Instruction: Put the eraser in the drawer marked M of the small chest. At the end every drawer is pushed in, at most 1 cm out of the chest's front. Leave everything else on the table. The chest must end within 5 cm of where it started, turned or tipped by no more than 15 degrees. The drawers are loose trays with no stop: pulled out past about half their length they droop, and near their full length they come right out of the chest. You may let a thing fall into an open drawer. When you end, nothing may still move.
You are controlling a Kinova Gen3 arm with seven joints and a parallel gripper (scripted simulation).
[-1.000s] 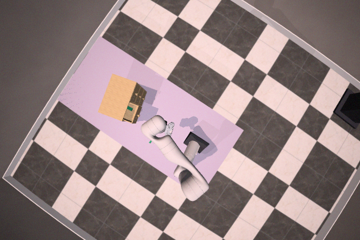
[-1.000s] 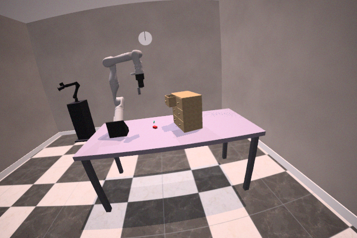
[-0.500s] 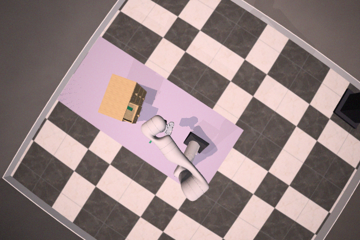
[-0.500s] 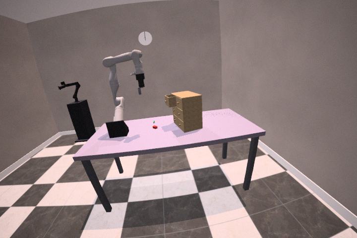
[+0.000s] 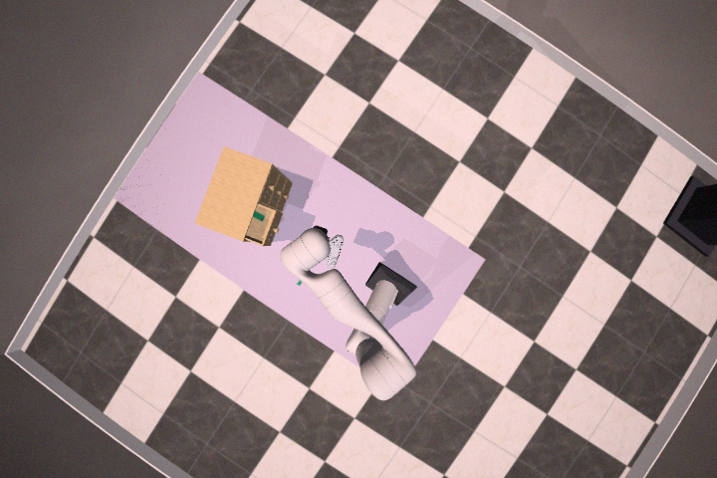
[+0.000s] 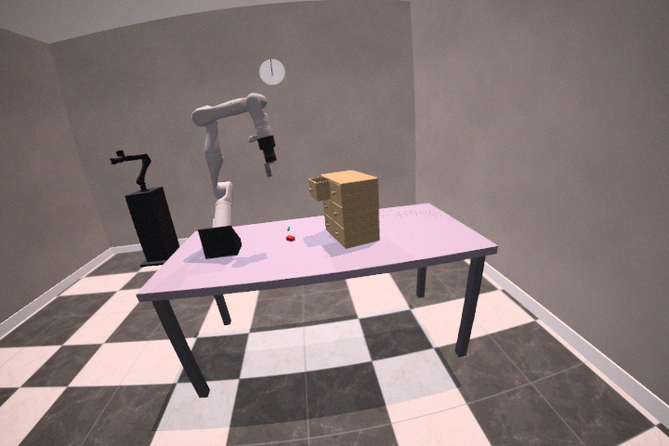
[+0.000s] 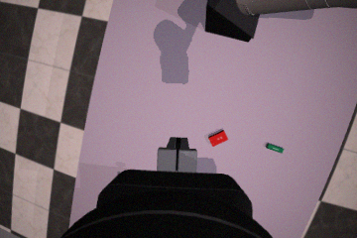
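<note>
The small wooden chest (image 5: 229,188) (image 6: 362,210) stands upright on the table. One top-row drawer (image 5: 255,231) (image 6: 314,190) is pulled partway out; the other visible drawers look pushed in. A green block (image 5: 258,215), probably the eraser, lies in the open drawer. The letters on the drawers cannot be read, so I cannot tell which is M. My gripper (image 6: 268,175) (image 7: 178,149) is shut and empty, high above the table beside the drawer side of the chest. In the top view the arm hides its fingers.
A red block (image 6: 290,238) (image 7: 218,138) and a small green piece (image 5: 299,283) (image 6: 288,229) (image 7: 275,148) lie on the table (image 5: 170,134) (image 6: 419,236) in front of the chest. My arm's black base (image 6: 218,242) stands toward the table's other end.
</note>
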